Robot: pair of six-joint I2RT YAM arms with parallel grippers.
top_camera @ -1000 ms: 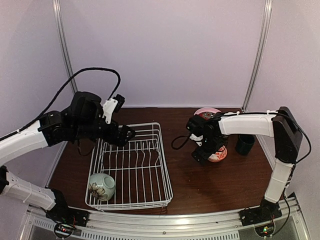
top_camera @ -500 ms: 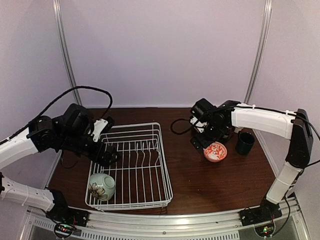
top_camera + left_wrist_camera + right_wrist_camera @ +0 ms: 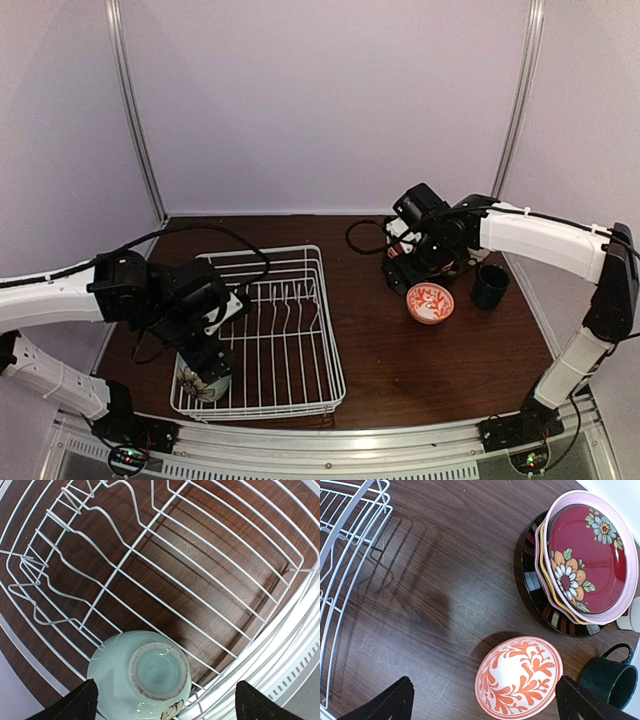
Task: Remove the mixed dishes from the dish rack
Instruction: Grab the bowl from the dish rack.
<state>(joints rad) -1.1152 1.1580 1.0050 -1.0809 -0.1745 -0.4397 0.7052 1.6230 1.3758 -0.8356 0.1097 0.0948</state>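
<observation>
The white wire dish rack (image 3: 331,345) holds one dish, an upside-down pale-green floral bowl (image 3: 140,677) in its near left corner (image 3: 208,384). My left gripper (image 3: 205,362) hangs directly over that bowl, open, its fingertips (image 3: 80,700) either side of the bowl and not touching it. My right gripper (image 3: 404,277) is open above the table. An orange-and-white patterned bowl (image 3: 519,675) lies free on the wood below and in front of it (image 3: 430,303).
A stack of plates (image 3: 585,560) with a red floral dish on top sits on a black plate (image 3: 536,587) at the back right. A dark mug (image 3: 607,677) stands right of the patterned bowl (image 3: 490,287). A small white cup (image 3: 632,616) is at the edge.
My left arm swung from the rack's far left side down to the near left corner, over the green bowl. My right gripper drew back from the patterned bowl, leaving it on the table.
</observation>
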